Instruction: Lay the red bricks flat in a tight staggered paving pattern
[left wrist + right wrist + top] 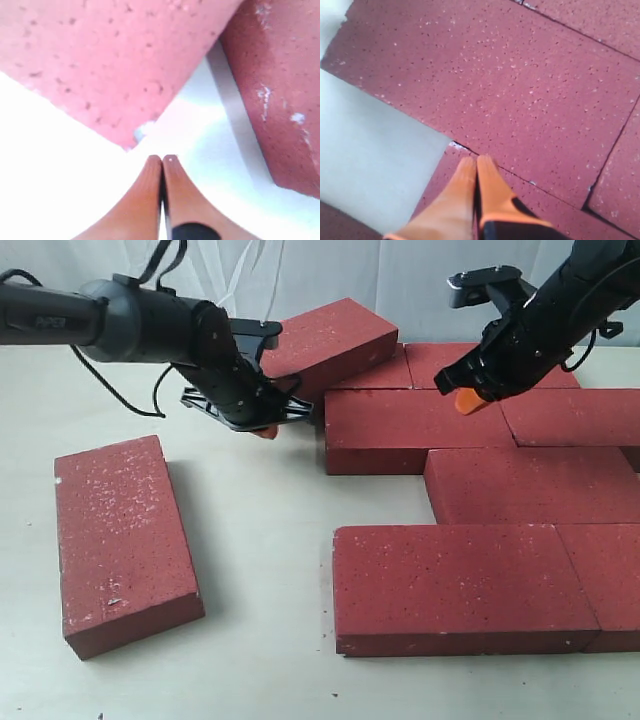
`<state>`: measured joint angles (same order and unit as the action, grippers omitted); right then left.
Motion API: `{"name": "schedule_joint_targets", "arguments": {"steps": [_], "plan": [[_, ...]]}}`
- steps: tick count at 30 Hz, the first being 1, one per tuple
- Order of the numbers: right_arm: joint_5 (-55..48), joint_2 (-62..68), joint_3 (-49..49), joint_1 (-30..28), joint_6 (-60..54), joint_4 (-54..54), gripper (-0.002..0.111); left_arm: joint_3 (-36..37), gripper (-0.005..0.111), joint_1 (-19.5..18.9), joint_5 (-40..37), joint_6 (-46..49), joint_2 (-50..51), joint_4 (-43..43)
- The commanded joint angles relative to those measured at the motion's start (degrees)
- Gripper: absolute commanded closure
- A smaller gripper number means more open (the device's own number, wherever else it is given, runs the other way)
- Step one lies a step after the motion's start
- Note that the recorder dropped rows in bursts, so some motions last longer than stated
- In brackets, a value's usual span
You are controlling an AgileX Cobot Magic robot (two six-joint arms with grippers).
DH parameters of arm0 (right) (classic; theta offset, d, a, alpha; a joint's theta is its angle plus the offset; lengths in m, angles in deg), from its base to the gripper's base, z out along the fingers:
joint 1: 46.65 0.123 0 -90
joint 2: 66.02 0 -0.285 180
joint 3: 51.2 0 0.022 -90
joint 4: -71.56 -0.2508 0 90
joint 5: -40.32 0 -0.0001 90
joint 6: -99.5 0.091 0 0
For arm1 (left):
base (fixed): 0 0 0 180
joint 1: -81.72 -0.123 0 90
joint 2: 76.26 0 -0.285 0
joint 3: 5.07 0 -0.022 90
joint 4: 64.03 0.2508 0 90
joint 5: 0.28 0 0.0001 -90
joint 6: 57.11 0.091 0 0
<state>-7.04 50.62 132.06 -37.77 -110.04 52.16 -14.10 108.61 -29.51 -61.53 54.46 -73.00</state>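
**A:** At the front left of the table (260,670) a loose brick (122,540) lies flat, apart from the paved bricks (470,585) on the right.

**B:** Farther back?

**A:** A tilted brick (330,340) leans on them. The left gripper (265,430) is just beside its lower corner, fingers together, empty.

**B:** Push low and slowly — let it drop flat, tight against its neighbours.

**A:** The right gripper (468,400), also pinched on nothing, hovers above — it could steady that row.

Pale matte bench (260,540), bearing red bricks (470,585) laid flat in staggered rows on its right side, edges touching. Well apart on the left, a lone brick (122,540) flat and skewed. At the back, a tilted brick (330,340) leaning on the rows' corner.
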Motion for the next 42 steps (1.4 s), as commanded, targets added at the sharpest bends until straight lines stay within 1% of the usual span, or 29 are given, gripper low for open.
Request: {"name": "schedule_joint_targets", "arguments": {"steps": [1,4,7,10,13,15,17,19,21,23,26,28,30,32,36,39,42], "plan": [[-1.98,-4.04,-0.29,-0.2,1.26,-1.69,0.109,6.3,0.107,0.66,0.85,-0.25,-7.82,2.64],[-3.29,-5.64,-0.75,-0.2,1.26,-3.73,0.109,11.36,0.107,0.66,0.72,0.33,-13.51,2.7],[-2.03,-7.41,-2.31,-0.2,1.26,-5.03,0.109,16.84,0.107,0.66,1.49,0.33,-19.84,2.7],[-1.33,-8.03,-3.71,-0.2,1.26,-9.19,0.109,20.64,0.107,0.66,-0.19,0.33,-24.87,5.43],[-1.55,-7.68,-3.85,-0.2,0.67,-13.92,0.109,22.75,0.107,0.66,-1.98,0.33,-28.19,8.96],[-2.41,-7.68,-3.85,-0.2,-0.79,-18.23,0.109,23.7,0.107,0.2,-2.51,0.33,-29.99,8.96],[-5.84,-7.68,-3.73,-0.2,-4.42,-22.15,0.109,24.32,0.107,0.03,-4.6,0.33,-31.85,8.96],[-9.37,-7.68,-3.73,0.37,-7.25,-24.3,0.109,25.0,0.107,-0.06,-6.32,0.04,-33.66,13.07],[-12.65,-7.87,-3.73,1.8,-8.34,-24.46,0.109,25.81,0.107,-1.56,-7.42,-3.31,-35.21,16.83],[-14.6,-8.08,-3.73,4.66,-8.37,-23.01,0.109,26.5,0.107,-4.18,-9.57,-4.9,-36.73,17.1],[-15.57,-8.56,-4.21,10.39,-8.37,-19.86,0.109,28.58,0.107,-8.75,-16.08,-4.66,-39.77,17.98],[-15.83,-8.94,-5.55,14.97,-8.37,-19.98,0.109,31.13,0.107,-11.57,-19.81,-4.54,-42.33,19.09],[-16.59,-8.94,-6.18,19.52,-9.62,-19.98,0.109,34.28,0.107,-13.8,-20.69,-4.54,-45.0,19.07],[-16.74,-8.94,-7.03,24.74,-9.83,-19.98,0.109,37.58,0.107,-15.22,-18.77,-4.54,-47.8,19.21],[-12.45,-8.94,-7.35,34.74,-9.83,-20.93,0.109,42.1,0.107,-16.72,-13.53,-5.06,-51.3,19.83],[-6.84,-8.58,-7.35,41.94,-9.34,-23.81,0.109,44.22,0.107,-17.2,-10.54,-7.61,-52.67,20.73],[-1.43,-6.54,-7.35,48.59,-7.15,-23.65,0.109,45.84,0.107,-17.31,-7.51,-12.69,-53.32,25.23]]}}
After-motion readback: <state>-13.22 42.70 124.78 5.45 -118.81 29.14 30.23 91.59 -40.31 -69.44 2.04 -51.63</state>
